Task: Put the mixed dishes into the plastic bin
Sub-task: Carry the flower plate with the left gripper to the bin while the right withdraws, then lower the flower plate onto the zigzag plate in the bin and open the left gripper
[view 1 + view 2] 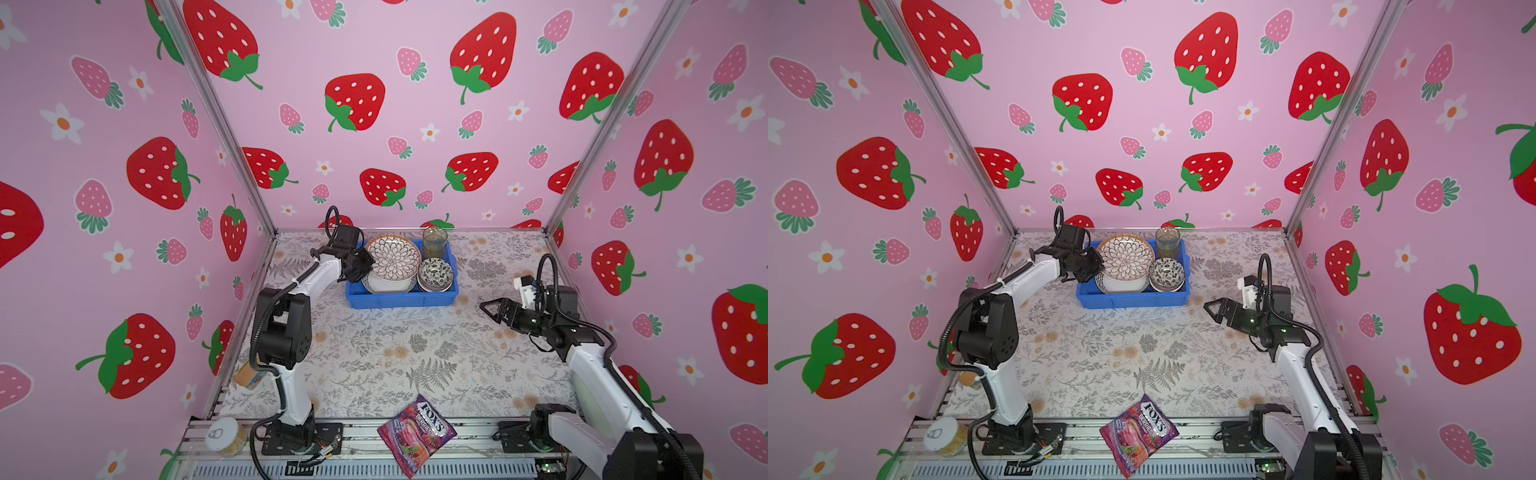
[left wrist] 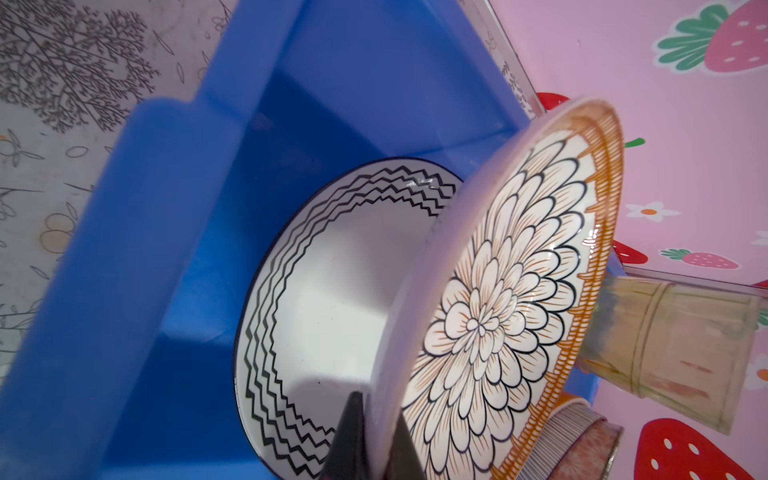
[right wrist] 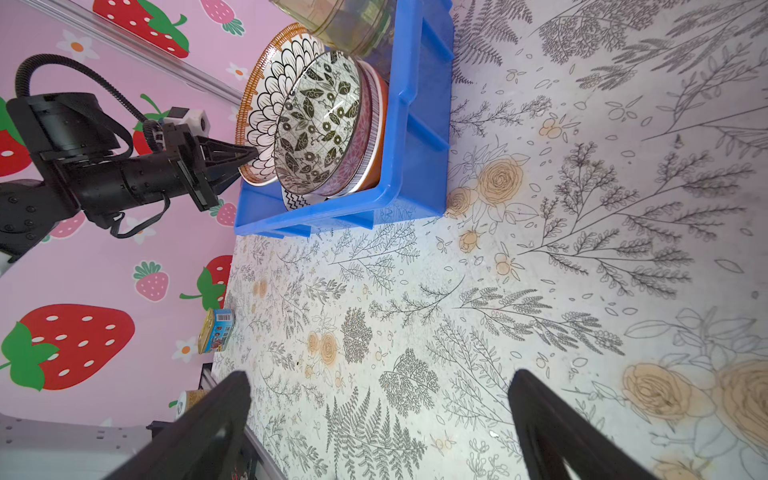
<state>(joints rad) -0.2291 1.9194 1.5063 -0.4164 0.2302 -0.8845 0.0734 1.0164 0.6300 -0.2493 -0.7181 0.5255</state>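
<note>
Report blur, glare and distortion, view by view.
Both top views: even light, with wide-angle stretch toward the edges. Left wrist: the near wall of the plastic bin is out of focus, there is soft glare on the zigzag plate, and the petal plate is sharp. Right wrist: the right gripper tips are blurred, the table print is crisp, and there is a glint on the leaf bowl.

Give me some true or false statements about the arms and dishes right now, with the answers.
The left gripper is shut on the rim of the petal plate. True.
The petal plate lies flat in the blue bin. False: it is tilted over the zigzag plate.
The right gripper is shut. False: it is open, holding nothing, over the table.
The candy bag lies outside the bin. True.
The green glass stands on the table beside the bin. False: it stands inside the bin.
</note>
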